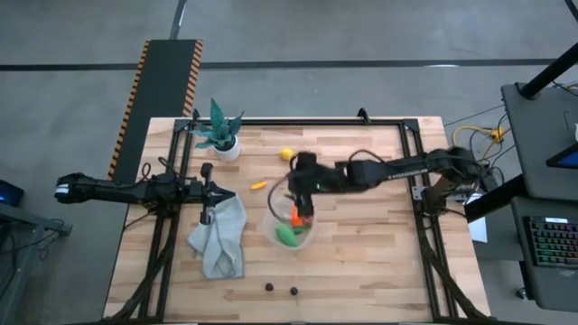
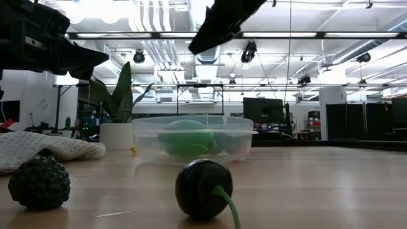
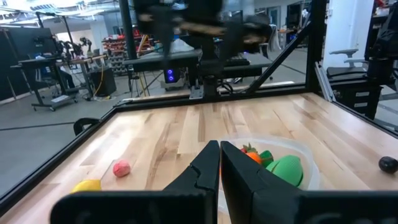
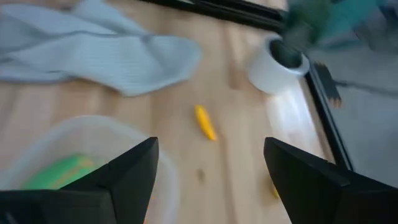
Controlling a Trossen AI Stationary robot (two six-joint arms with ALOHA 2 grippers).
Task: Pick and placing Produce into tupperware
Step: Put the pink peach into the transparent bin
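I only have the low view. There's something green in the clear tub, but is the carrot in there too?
Observer: Yes. From above, an orange carrot lies in the tub beside the green piece.
Operator: Is the right gripper holding anything?
Observer: No. The right gripper hangs over the tub, open and empty.
Operator: What lies behind the tub, out of my sight?
Observer: A lemon and a small yellow-orange piece, both on the table on the tub's far side, toward the plant.
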